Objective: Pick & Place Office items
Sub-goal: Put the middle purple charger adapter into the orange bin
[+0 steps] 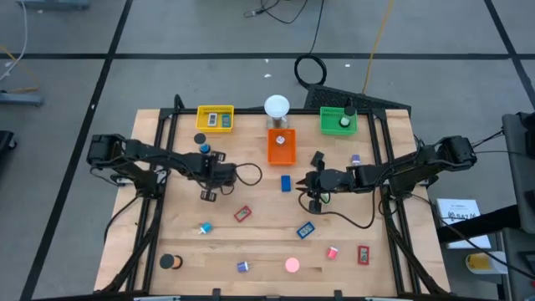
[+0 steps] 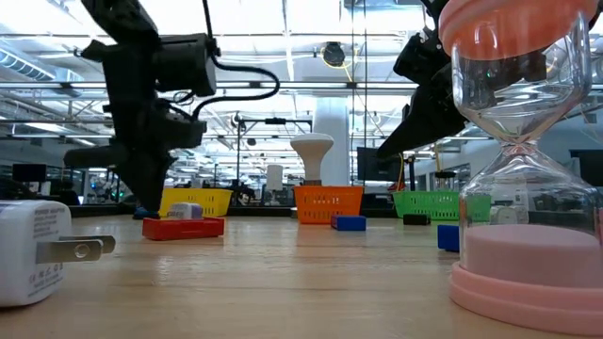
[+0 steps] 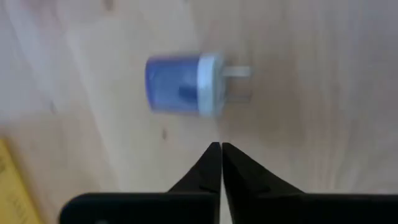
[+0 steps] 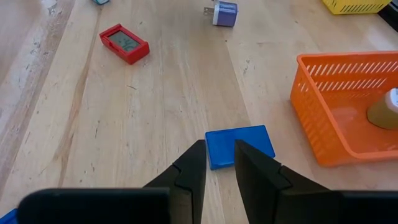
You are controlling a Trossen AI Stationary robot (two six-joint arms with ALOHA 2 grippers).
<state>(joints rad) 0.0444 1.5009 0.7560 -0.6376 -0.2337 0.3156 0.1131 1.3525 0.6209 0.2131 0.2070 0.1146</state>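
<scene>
Small office items lie scattered on the wooden table (image 1: 267, 242). My left gripper (image 3: 219, 155) is shut and points down over a blue plug adapter (image 3: 183, 93) with a white face and metal prongs, lying on its side near the yellow tray (image 1: 215, 119); the gripper touches nothing. My right gripper (image 4: 219, 152) is open by a narrow gap and hangs above the table, its fingertips just short of a flat blue block (image 4: 242, 144) lying beside the orange tray (image 4: 348, 112). In the high view the right gripper (image 1: 303, 182) sits right of that block (image 1: 286, 182).
A white globe lamp (image 1: 277, 107) and a green tray (image 1: 338, 121) stand at the far edge. A red block (image 4: 124, 42), a teal piece (image 1: 205, 227), another blue block (image 1: 306, 229), a black roll (image 1: 171, 262) and a pink hourglass (image 2: 518, 188) lie nearer.
</scene>
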